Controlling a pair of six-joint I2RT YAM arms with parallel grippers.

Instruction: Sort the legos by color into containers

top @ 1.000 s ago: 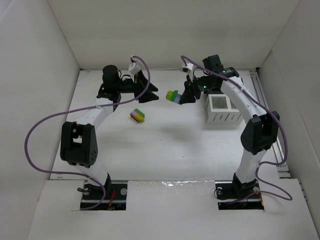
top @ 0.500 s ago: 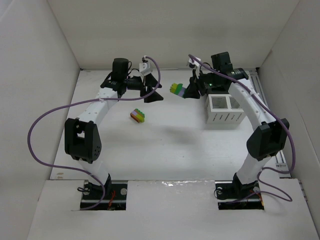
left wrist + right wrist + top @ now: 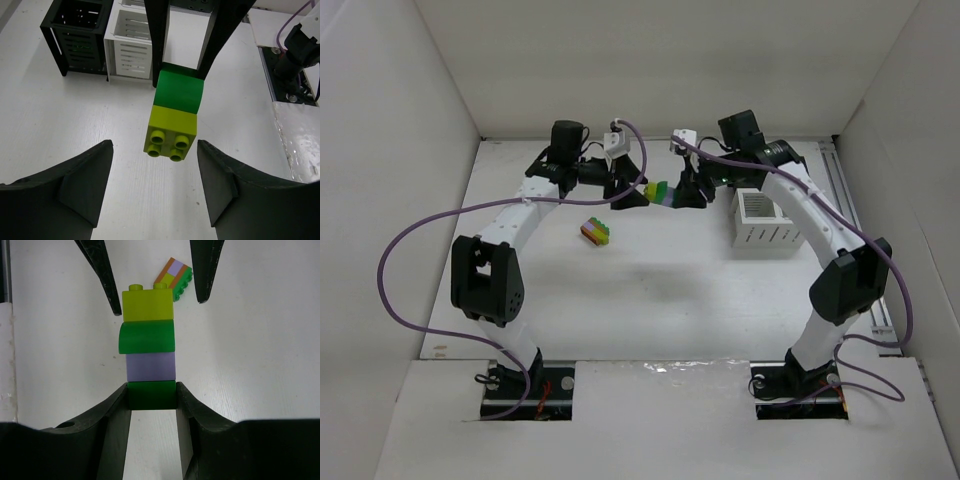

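Lime end of 4-brick stack (image 3: pixel 149 352) toward left gripper (image 3: pixel 152 150), seemingly level

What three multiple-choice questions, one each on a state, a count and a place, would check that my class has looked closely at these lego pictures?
1. The left gripper is: A) shut on a brick; B) open; C) out of view.
2. How many bricks make up the held stack in the right gripper? A) two; B) four; C) six.
3. The loose stack lies: A) on the table; B) in the left gripper; C) atop the held stack.

Key: 1 B, its fingers stand apart on either side of the lime brick, touching nothing. 2 B, dark green, purple, green and lime show in the right wrist view. 3 A, it rests on the table, apart from both grippers.
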